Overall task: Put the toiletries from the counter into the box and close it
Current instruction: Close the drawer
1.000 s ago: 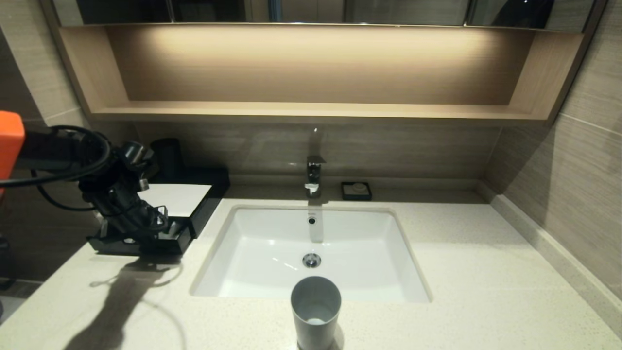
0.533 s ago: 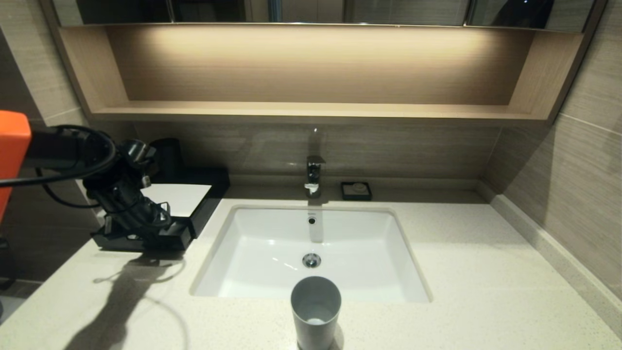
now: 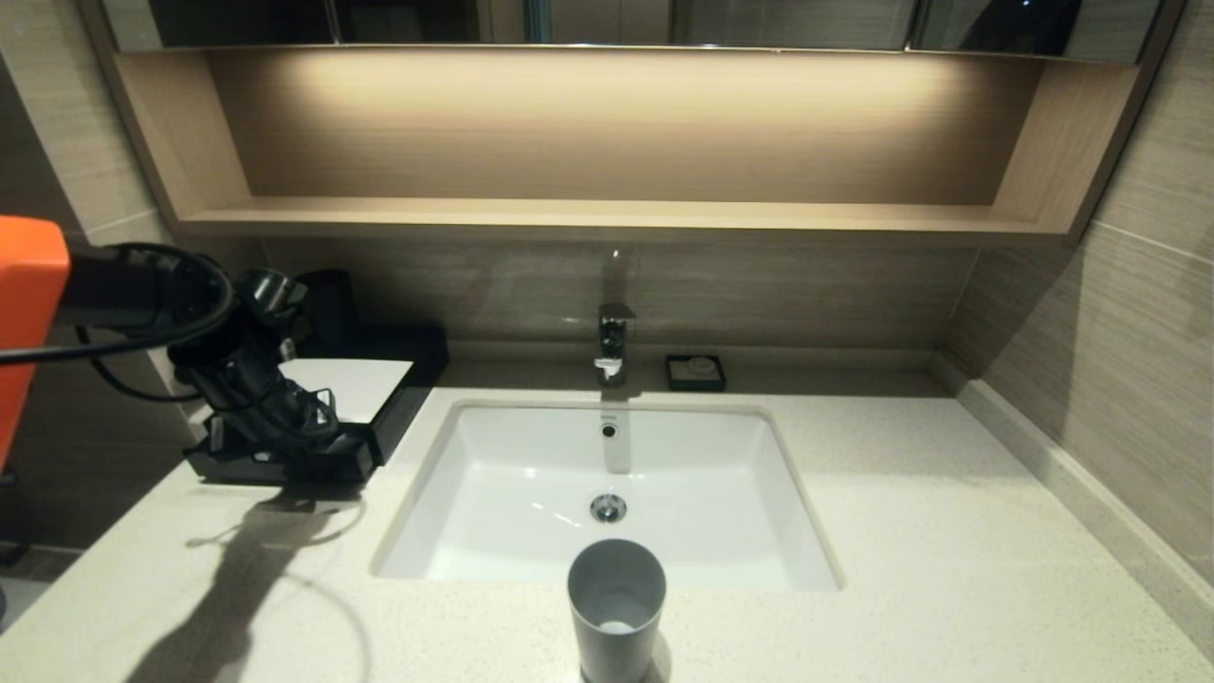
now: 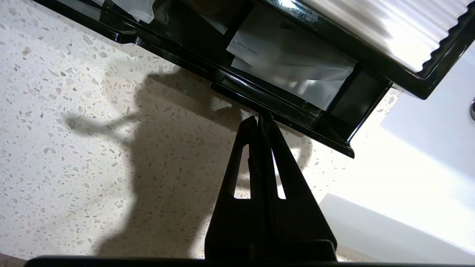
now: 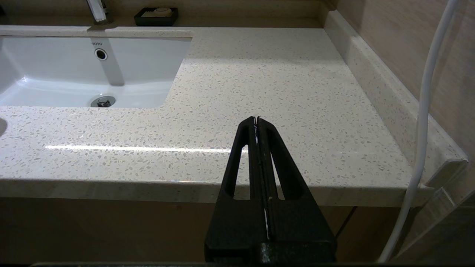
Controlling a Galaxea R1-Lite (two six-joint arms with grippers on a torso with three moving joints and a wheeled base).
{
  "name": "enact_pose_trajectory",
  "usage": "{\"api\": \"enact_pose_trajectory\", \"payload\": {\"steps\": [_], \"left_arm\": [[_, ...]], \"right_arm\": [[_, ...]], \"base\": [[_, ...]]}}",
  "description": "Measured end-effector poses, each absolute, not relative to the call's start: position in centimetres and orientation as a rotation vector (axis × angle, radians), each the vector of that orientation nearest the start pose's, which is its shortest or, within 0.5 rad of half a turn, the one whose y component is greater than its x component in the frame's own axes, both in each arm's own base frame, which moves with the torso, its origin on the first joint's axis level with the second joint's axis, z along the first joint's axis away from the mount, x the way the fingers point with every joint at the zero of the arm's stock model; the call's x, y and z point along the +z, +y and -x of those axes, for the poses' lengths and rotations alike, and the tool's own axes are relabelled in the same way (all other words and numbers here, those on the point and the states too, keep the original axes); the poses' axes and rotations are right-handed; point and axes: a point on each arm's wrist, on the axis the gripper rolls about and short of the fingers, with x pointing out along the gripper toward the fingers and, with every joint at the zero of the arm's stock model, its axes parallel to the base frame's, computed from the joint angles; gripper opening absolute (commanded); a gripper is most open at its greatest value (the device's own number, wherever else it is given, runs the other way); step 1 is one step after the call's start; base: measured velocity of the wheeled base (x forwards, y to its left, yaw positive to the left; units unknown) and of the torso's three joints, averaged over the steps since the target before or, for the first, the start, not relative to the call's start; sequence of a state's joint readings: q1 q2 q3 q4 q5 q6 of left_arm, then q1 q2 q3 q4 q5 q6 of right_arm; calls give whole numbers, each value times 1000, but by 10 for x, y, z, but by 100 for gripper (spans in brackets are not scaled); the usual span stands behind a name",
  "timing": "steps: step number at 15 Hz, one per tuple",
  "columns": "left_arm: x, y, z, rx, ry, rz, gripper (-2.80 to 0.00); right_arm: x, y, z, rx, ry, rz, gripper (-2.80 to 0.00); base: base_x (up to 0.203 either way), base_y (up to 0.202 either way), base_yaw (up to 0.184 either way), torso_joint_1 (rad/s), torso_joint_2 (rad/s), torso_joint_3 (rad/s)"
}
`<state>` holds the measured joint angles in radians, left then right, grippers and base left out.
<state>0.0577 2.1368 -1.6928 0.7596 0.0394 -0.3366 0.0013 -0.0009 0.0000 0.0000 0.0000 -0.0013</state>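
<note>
The black box with a white top panel stands on the counter left of the sink. Its front drawer is partly out. Translucent-white toiletries packets lie inside it, and another packet shows at the drawer's other end. My left gripper is shut and holds nothing; its tips touch the drawer's front wall. In the head view the left gripper sits low at the drawer front. My right gripper is shut and empty, parked before the counter's front edge on the right.
A white sunken sink lies mid-counter with a faucet behind it. A grey cup stands at the front edge. A small black soap dish sits by the wall, under a wooden shelf.
My left gripper has moved toward the wall with its tips on the drawer front. The drawer has slid further into the box.
</note>
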Motion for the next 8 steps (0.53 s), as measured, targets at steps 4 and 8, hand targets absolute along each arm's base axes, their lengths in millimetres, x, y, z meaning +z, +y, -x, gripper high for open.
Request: {"api": "enact_pose_trajectory", "payload": {"steps": [4, 8], "left_arm": [[150, 23, -389, 287, 1175, 309, -280], [150, 23, -392, 286, 1169, 310, -280]], "right_arm": [[75, 0, 23, 1, -1, 1, -280], [75, 0, 23, 1, -1, 1, -280]], "base": [[0, 0, 0, 0, 0, 0], [0, 0, 0, 0, 0, 0]]}}
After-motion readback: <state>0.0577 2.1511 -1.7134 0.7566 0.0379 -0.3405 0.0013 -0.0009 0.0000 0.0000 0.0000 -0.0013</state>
